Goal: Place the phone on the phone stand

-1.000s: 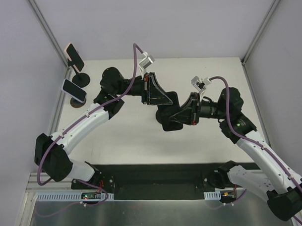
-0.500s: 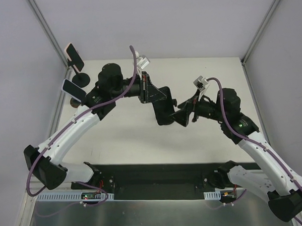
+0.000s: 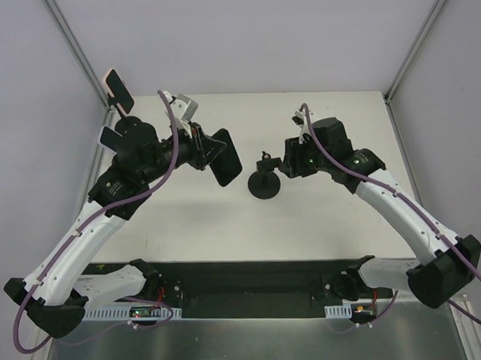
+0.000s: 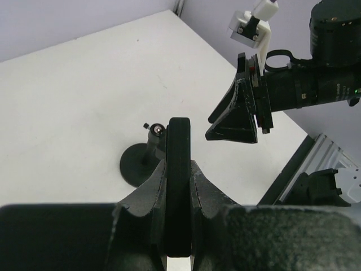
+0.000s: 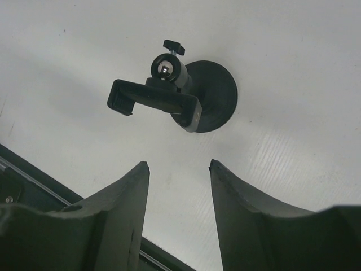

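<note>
Left hand clamps the phone (held edge-on); right hand, jaws apart, faces the phone stand.

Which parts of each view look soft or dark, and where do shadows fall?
Left wrist: the left hand gripping the phone is a dark, soft-edged mass at the bottom, the table bright beyond. Right wrist: the phone stand is sharp, almost shadowless. Top external: even light, shadows barely visible.
</note>
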